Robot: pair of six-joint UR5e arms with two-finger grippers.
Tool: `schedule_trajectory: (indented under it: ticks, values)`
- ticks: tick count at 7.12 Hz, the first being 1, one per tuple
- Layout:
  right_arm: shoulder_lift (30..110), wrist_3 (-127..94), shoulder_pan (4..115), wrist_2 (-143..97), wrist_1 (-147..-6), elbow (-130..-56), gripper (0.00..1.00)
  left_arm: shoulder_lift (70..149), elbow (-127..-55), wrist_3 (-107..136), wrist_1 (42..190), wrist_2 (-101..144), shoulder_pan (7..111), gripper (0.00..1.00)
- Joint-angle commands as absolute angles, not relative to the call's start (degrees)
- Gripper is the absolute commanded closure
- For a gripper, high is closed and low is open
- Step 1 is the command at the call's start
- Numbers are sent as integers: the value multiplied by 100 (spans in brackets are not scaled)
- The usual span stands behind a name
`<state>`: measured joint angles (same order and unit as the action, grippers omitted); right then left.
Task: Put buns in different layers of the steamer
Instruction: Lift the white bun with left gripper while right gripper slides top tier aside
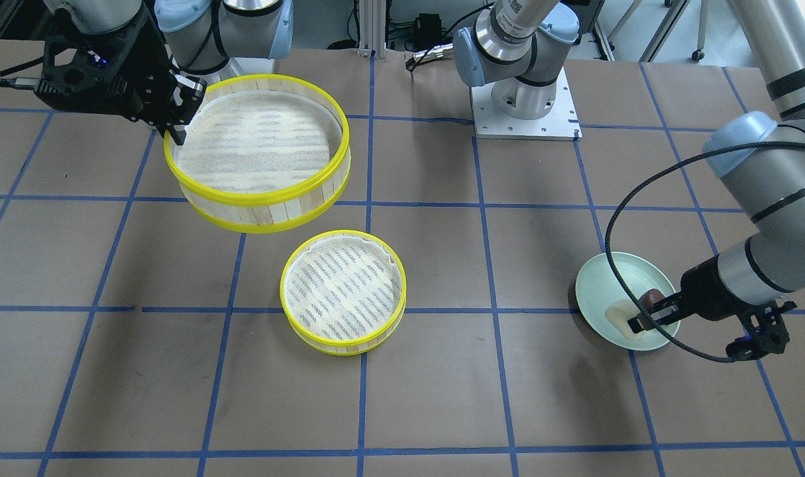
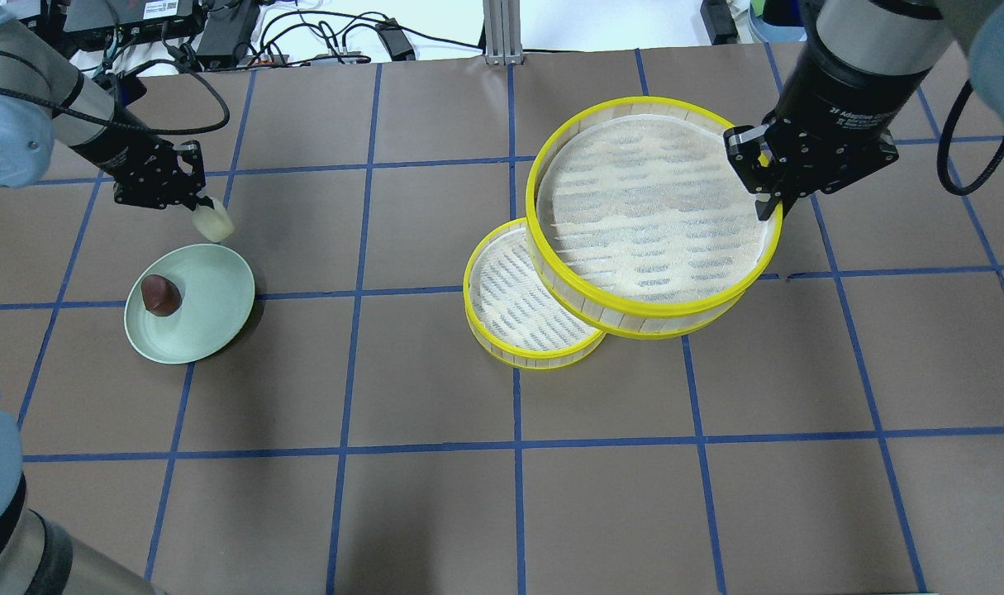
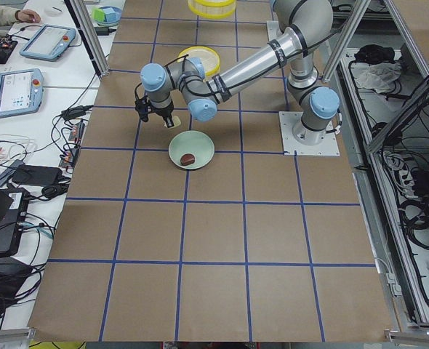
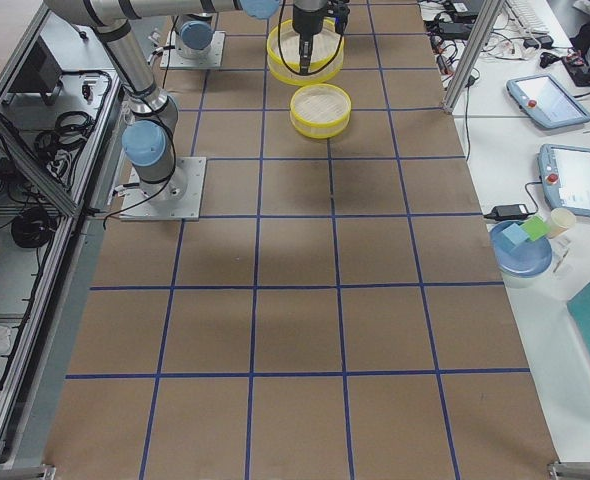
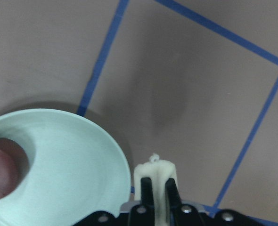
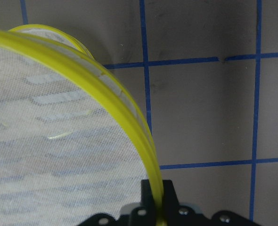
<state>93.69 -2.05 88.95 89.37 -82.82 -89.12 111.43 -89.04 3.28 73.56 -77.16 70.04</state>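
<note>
My right gripper [image 2: 773, 207] is shut on the rim of one steamer layer [image 2: 650, 215] and holds it in the air, above and beside the second steamer layer [image 2: 522, 307], which rests on the table. Both layers are empty. The held layer also shows in the front view [image 1: 260, 152], the resting layer below it [image 1: 342, 291]. My left gripper [image 2: 204, 211] is shut on a pale cream bun [image 2: 213, 223], held just past the far rim of the pale green plate [image 2: 212, 310]. A dark brown bun [image 2: 160, 295] lies on that plate. The left wrist view shows the pale bun [image 5: 155, 176] pinched between the fingers.
The table is covered in brown paper with a blue tape grid. The arm bases [image 1: 525, 99] stand at the robot's edge. Cables and electronics [image 2: 303, 37] lie beyond the far edge.
</note>
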Motion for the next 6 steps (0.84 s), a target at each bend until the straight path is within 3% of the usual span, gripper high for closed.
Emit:
schedule_trajectory:
  ticks: [1, 4, 6]
  values:
    - [9378, 43, 8807, 9017, -8227, -8912, 100, 10908, -8868, 1672, 7357, -7062, 7775, 100]
    - [9378, 96, 8615, 9149, -8183, -8903, 100, 11030, -9017, 2555, 7112, -6391, 8611, 100]
    - [9387, 377, 8359, 9123, -8043, -8895, 100, 11092, -9542, 2926, 6001, -6170, 9121, 100]
